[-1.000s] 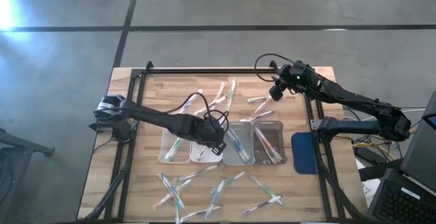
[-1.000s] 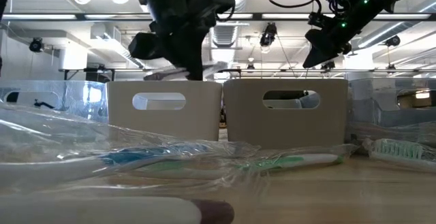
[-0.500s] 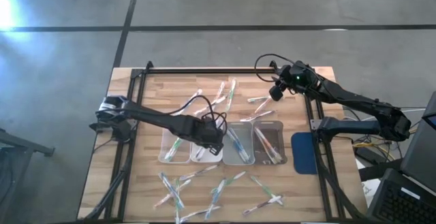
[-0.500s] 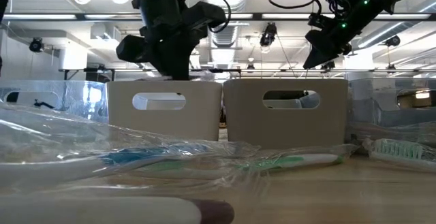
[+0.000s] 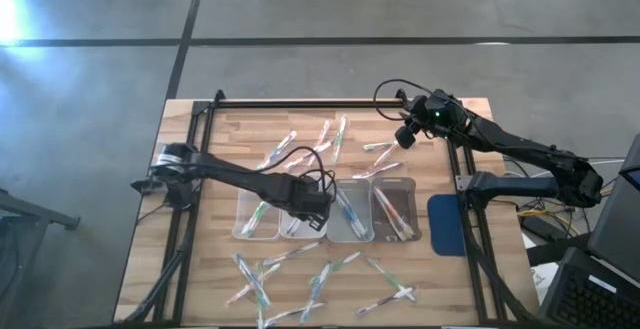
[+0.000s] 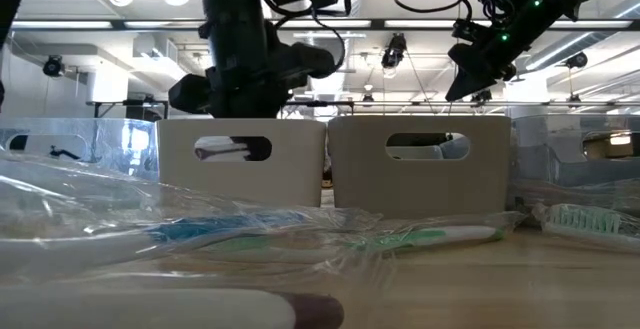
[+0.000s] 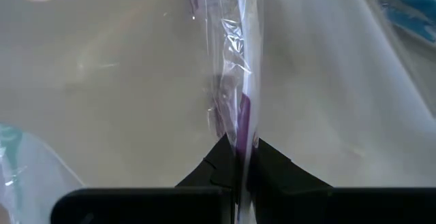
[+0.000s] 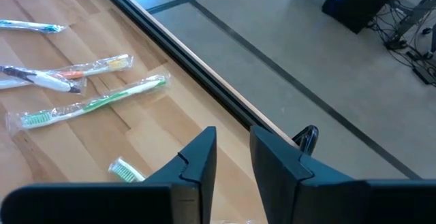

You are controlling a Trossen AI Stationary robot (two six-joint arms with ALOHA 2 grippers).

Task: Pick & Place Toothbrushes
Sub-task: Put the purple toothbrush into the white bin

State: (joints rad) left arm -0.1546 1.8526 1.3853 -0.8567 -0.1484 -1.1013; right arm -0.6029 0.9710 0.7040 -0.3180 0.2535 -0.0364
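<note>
My left gripper (image 5: 308, 212) reaches down into the second tray from the left (image 5: 292, 232), shut on a purple toothbrush in clear wrapping (image 7: 238, 81). Through that tray's handle cut-out in the low view a piece of the toothbrush (image 6: 230, 149) shows. Several wrapped toothbrushes lie loose on the wood, one group at the far side (image 5: 325, 137) and one near the front edge (image 5: 310, 274). Others lie in the trays (image 5: 392, 214). My right gripper (image 5: 403, 137) hangs open above the far right of the table, holding nothing (image 8: 233, 157). My left gripper pinches the wrapped toothbrush's purple handle part (image 7: 240, 125) between its two fingertips. The fingers come from above, pointing steeply down. The toothbrush reaches on beyond the fingertips, down into the tray. Whether its lower end touches the tray floor cannot be told.
Four trays stand side by side mid-table (image 5: 347, 214). A blue pad (image 5: 447, 225) lies at the right edge. Black frame rails run along the table's left, right and far sides (image 5: 330, 102). Bare wood lies between the trays and the near toothbrushes.
My left gripper has sunk toward the second tray, still shut on the purple toothbrush and tipping steeper. The toothbrush now shows behind the tray's handle cut-out, where before nothing showed.
</note>
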